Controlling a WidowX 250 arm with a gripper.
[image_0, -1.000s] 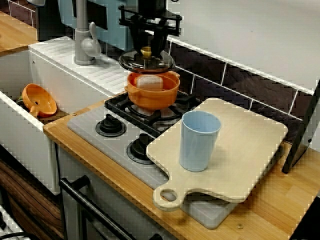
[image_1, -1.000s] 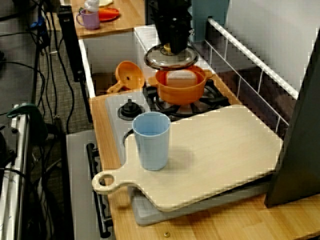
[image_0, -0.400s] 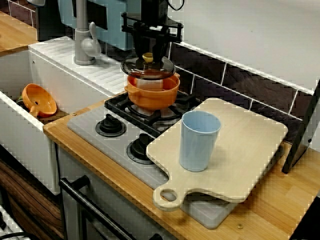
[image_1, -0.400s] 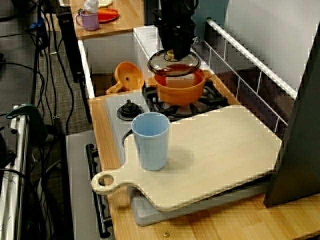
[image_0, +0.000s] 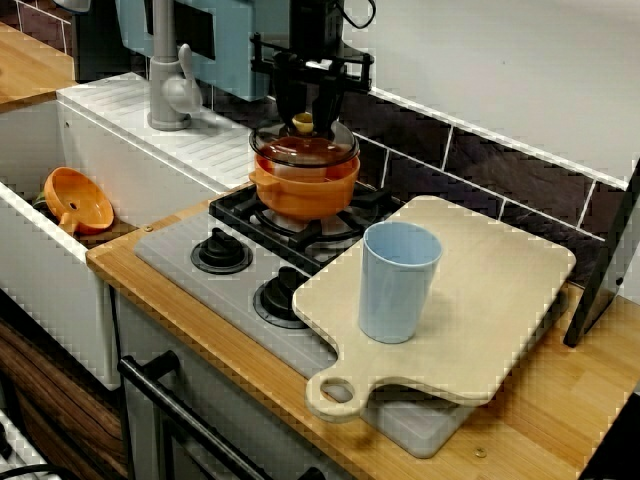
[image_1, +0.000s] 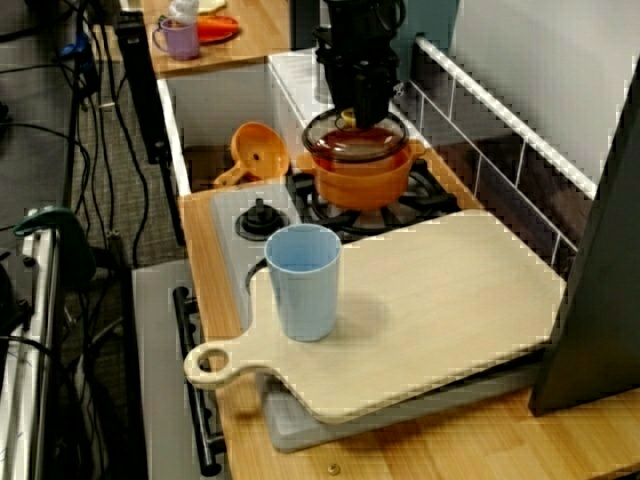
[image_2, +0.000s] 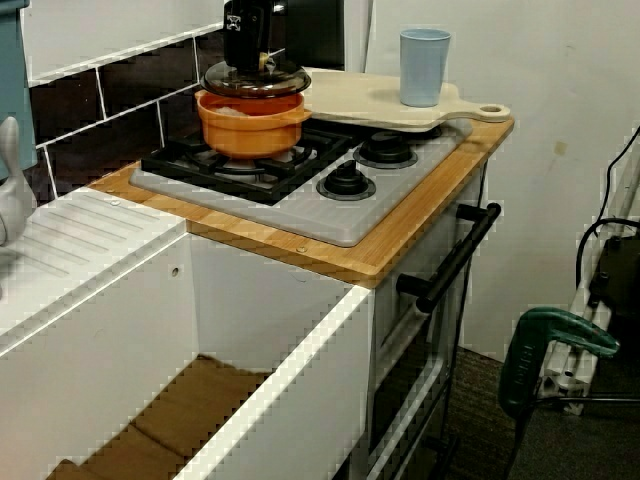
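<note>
This is a small kitchen set up in a workroom. It has a gas hob (image_0: 175, 262) with knobs (image_0: 221, 250), a white sink (image_0: 60, 300) with a tap (image_0: 165, 80), dark wall tiles (image_0: 480, 165), and an oven handle (image_2: 455, 258) under the wooden tabletop (image_0: 570, 400). Loose cables (image_1: 95, 150) lie on the floor, and a green clamp is fixed to a metal frame.

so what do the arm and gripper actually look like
The arm is a bulky, matt black column with no clear markings. Its gripper is black too: a wide, angular cross frame sits above two narrow dark fingers. A thin black cable loops out near the top. In the view from the sink side there is a small pale patch on the body, too blurred to read.
</note>
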